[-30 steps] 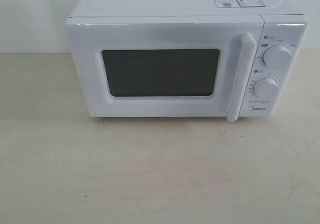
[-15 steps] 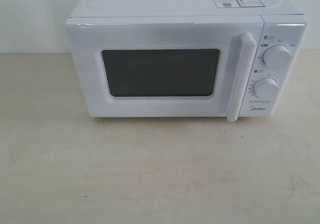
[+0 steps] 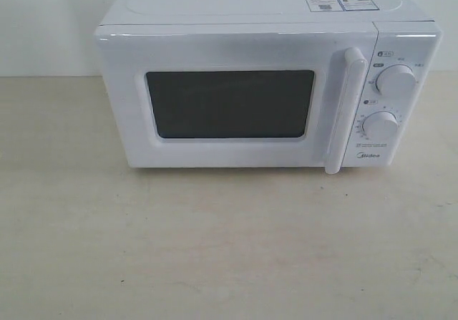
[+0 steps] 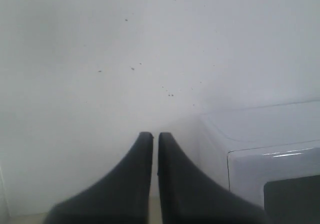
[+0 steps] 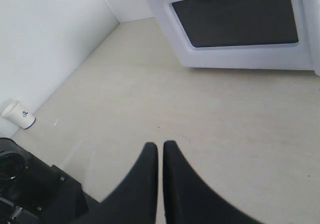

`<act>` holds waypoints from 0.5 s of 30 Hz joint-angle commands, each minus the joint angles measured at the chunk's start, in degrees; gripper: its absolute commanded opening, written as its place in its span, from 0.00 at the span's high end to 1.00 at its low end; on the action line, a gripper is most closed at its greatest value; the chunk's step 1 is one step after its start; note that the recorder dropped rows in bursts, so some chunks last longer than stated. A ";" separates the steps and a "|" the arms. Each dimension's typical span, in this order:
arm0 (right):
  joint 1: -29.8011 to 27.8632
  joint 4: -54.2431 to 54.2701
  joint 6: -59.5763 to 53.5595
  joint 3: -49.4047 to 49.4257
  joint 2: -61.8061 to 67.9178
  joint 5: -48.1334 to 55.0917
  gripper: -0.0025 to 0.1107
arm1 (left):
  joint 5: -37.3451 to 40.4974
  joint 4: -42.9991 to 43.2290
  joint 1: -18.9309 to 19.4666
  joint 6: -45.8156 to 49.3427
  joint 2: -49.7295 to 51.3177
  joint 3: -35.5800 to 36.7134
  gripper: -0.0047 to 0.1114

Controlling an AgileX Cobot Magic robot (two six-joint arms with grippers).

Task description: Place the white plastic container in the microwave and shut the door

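Note:
The white microwave point(image 3: 265, 91) stands at the back of the table with its door point(image 3: 229, 102) shut; the long white handle point(image 3: 346, 109) is upright beside two round dials point(image 3: 396, 81). The white plastic container is out of view in every frame. My left gripper point(image 4: 155, 135) is shut and empty, facing the white wall, with the microwave's corner point(image 4: 260, 144) off to one side. My right gripper point(image 5: 160, 145) is shut and empty above the bare beige table, well short of the microwave's door point(image 5: 235, 18). Neither gripper shows in the exterior view.
The beige table point(image 3: 215, 241) spreads in front of the microwave. A white paper cup point(image 5: 18, 115) stands by the wall at the table's edge, near a dark arm base point(image 5: 30, 189). A white wall runs behind the microwave.

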 commanded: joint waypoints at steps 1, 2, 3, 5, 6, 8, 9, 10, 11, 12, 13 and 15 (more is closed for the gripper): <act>-0.13 -0.22 -0.11 0.19 -0.27 -0.02 0.98 | -12.79 -0.90 0.73 -4.05 -0.16 9.87 0.92; -0.13 -0.21 -0.11 0.19 -0.27 0.12 0.98 | -14.78 -1.37 0.73 -4.17 -0.16 11.85 0.92; -0.13 -0.21 -0.11 0.19 -0.27 0.37 0.98 | -16.96 -2.15 0.97 -4.28 -0.16 14.32 0.92; -0.13 -0.21 -0.11 0.19 -0.27 0.89 0.98 | -19.46 -2.86 1.68 -4.95 -0.16 18.59 0.92; -0.13 -0.21 -0.11 0.19 -0.27 0.89 0.98 | -20.49 -2.99 2.16 -5.38 -0.16 20.80 0.92; -0.13 -0.21 -0.11 0.19 -0.27 0.89 0.98 | -22.24 -2.99 3.16 -6.82 -0.16 24.90 0.92; -0.13 -0.21 -0.11 0.19 -0.27 0.89 0.98 | -24.26 -2.99 3.74 -8.52 -0.16 28.56 0.92; -0.13 -0.21 -0.11 0.19 -0.27 0.89 0.98 | -24.97 -2.99 3.70 -8.98 -0.16 29.87 0.92; -0.13 -0.21 -0.11 0.19 -0.27 0.89 0.98 | -26.88 -2.99 3.70 -9.27 -0.16 32.57 0.92; -0.13 -0.21 -0.11 0.19 -0.27 0.89 0.98 | -27.68 -2.99 3.70 -9.41 -0.16 32.57 0.92; -0.13 -0.21 -0.11 0.19 -0.27 0.89 0.98 | -25.33 -2.76 3.70 -9.80 -0.16 32.57 0.92; -0.13 -0.21 -0.11 0.19 -0.27 0.89 0.98 | -23.27 -2.44 3.70 -9.28 -0.16 32.57 0.92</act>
